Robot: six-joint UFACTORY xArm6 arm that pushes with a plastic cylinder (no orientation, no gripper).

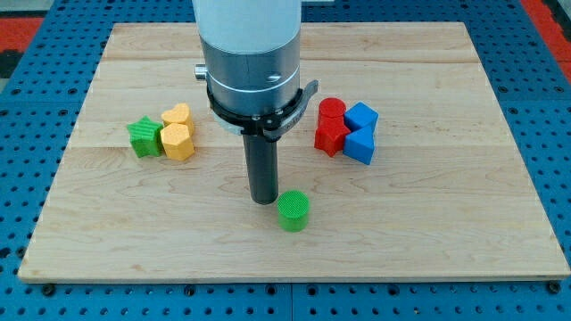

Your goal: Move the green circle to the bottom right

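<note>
A: Looking down at the camera view, my tip is sitting on the wooden board just up and to the view's left of the green circle, close enough that I cannot tell whether the two are touching or only nearly so.

B: And the hand itself, is it spread or pinching?

A: There is no hand showing at all, only the straight dark rod hanging under the big grey and white arm body (which is blocking the middle of the view's top).

B: Where is the circle lying on the board?

A: It is standing low and about central, a little right of the middle line, well apart from everything else.

B: The other blocks?

A: On the view's left, a green star is pressing against two yellow blocks, one behind the other. On the view's right, two red blocks and two blue blocks are huddling together in one tight cluster, the blues on the outer side.
</note>
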